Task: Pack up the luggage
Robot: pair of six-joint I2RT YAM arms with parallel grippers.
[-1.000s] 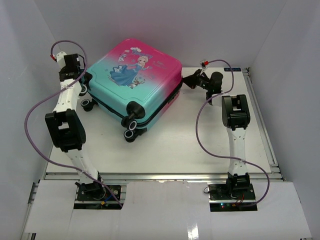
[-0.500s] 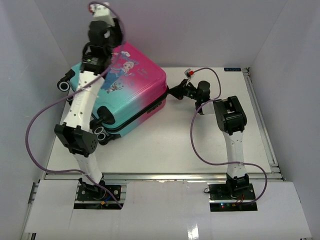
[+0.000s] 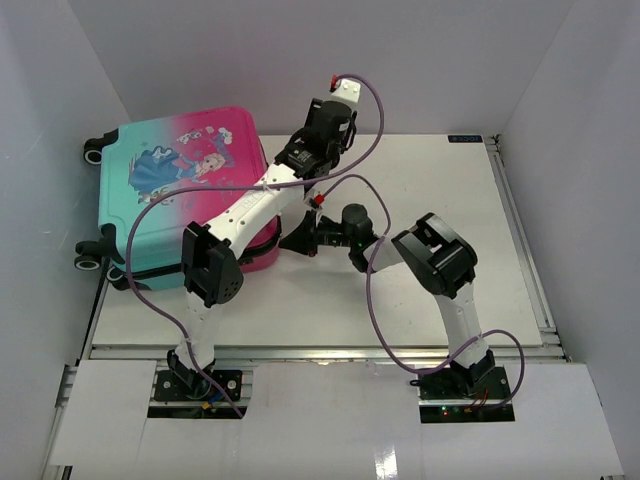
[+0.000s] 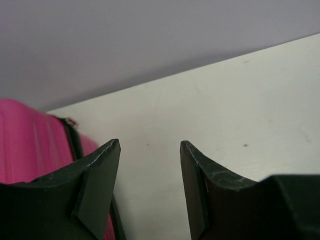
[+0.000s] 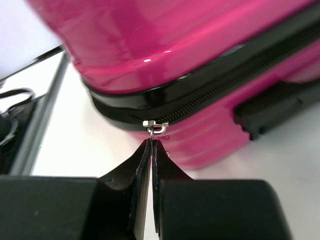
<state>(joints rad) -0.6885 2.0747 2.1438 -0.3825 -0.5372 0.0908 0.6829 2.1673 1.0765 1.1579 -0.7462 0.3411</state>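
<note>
- The luggage (image 3: 175, 190) lies flat at the far left of the table (image 3: 450, 220), close to the left wall. Its printed side faces up, its wheels (image 3: 88, 262) point left, and both halves are shut together.
- The zipper (image 5: 225, 87) runs along the black seam of the pink end. To the right of the zipper pull (image 5: 152, 125) the teeth look meshed. To its left the seam cannot be read.
- The right gripper (image 5: 151, 145) is held low above the table against the pink end, its jaws pressed together on the tab hanging from the zipper pull.
- The left gripper (image 4: 150, 150) is raised over the bare table just beside the pink end. Its jaws stand apart with nothing between them.
- Progress, as judged: packing seems to be at the closing stage. The lid is down and the slider is in hand. What likely remains is drawing the slider along the rest of the seam. The contents are hidden.
</note>
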